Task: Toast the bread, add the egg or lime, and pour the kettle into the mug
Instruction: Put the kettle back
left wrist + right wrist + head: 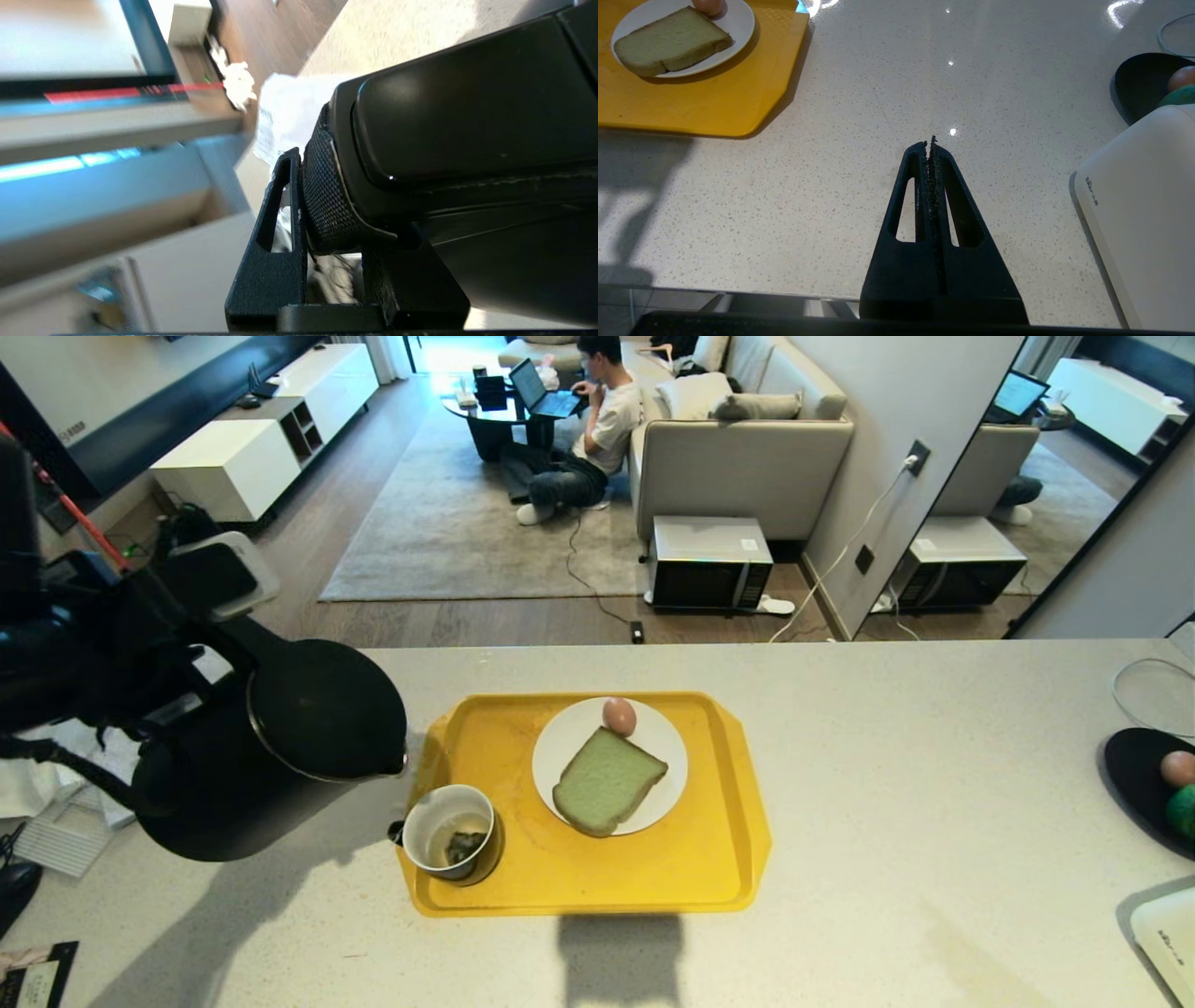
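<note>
While the kettle tilts over the mug, the scene reads so:

Left tool (327, 280): clamped on the handle of the kettle (280, 747), held in the air at the left edge of the table (887, 803) — spout lowered toward the tray's near-left corner.
Right tool (930, 144): fingers pressed together, holding nothing, hanging over bare table well right of the tray.
Mug (451, 831): one, standing in the near-left corner of the yellow tray (709, 868), just beside its rim, something dark lying inside.
Bread (607, 781): one slice, flat on the white plate (653, 747) mid-tray.
Eggs: two — one egg (619, 716) on the plate's far edge touching the bread, a second egg (1178, 768) in the black dish (1134, 784) at the table's right edge.
Lime (1184, 810): one, beside that second egg.
Open room: wide bare table between tray and dish.
White appliance (1143, 210): one, near-right corner.
</note>
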Robot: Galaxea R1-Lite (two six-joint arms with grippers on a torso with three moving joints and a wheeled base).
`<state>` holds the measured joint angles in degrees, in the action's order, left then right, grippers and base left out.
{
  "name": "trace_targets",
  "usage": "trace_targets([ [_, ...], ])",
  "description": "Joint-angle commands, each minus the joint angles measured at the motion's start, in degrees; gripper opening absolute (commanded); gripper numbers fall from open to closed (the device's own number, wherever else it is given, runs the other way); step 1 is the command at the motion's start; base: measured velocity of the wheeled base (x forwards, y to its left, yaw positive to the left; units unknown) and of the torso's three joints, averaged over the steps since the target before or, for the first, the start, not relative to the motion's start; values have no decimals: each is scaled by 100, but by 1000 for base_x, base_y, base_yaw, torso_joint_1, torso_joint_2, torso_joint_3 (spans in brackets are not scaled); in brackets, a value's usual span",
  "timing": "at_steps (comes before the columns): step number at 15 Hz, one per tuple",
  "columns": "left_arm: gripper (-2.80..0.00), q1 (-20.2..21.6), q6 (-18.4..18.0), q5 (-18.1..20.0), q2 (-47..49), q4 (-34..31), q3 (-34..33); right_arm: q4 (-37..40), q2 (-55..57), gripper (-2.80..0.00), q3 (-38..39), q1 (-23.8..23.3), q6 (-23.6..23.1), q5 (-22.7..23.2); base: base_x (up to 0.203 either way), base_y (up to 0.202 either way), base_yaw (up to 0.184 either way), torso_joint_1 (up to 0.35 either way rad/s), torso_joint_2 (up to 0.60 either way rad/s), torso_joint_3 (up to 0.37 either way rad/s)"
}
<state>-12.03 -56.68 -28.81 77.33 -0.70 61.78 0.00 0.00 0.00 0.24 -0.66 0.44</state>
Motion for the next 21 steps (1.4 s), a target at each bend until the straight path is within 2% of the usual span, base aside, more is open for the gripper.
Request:
trace_targets([
  [1,-280,499,323,442,-327,6,-204,0,0,-280,9,2,-4,0,0,0,0,0,0,0],
  [4,-280,1395,821,1637,-486,26,-375,0,0,-280,9,2,-4,0,0,0,0,0,0,0],
  [7,-280,2237,1359,3044,-471,73,-488,0,0,-280,9,2,-4,0,0,0,0,0,0,0],
  [8,-280,2500,1427,3512,-408,136,-534,0,0,-280,9,2,-4,0,0,0,0,0,0,0],
  [10,-280,2995,1509,4469,-81,747,-692,0,0,-280,9,2,-4,0,0,0,0,0,0,0],
  [11,-280,3121,1585,4761,108,1213,-783,0,0,-280,9,2,-4,0,0,0,0,0,0,0],
  [12,-280,3232,1704,4958,300,1731,-899,0,0,-280,9,2,-4,0,0,0,0,0,0,0],
  [14,-280,3462,1936,5115,624,2611,-1123,0,0,-280,9,2,-4,0,0,0,0,0,0,0],
  [16,-280,3631,2086,5222,887,3001,-1262,0,0,-280,9,2,-4,0,0,0,0,0,0,0],
  [18,-280,3660,2362,5272,1195,3587,-1430,0,0,-280,9,2,-4,0,0,0,0,0,0,0],
  [21,-280,3661,2787,5276,1952,5120,-1719,0,0,-280,9,2,-4,0,0,0,0,0,0,0],
])
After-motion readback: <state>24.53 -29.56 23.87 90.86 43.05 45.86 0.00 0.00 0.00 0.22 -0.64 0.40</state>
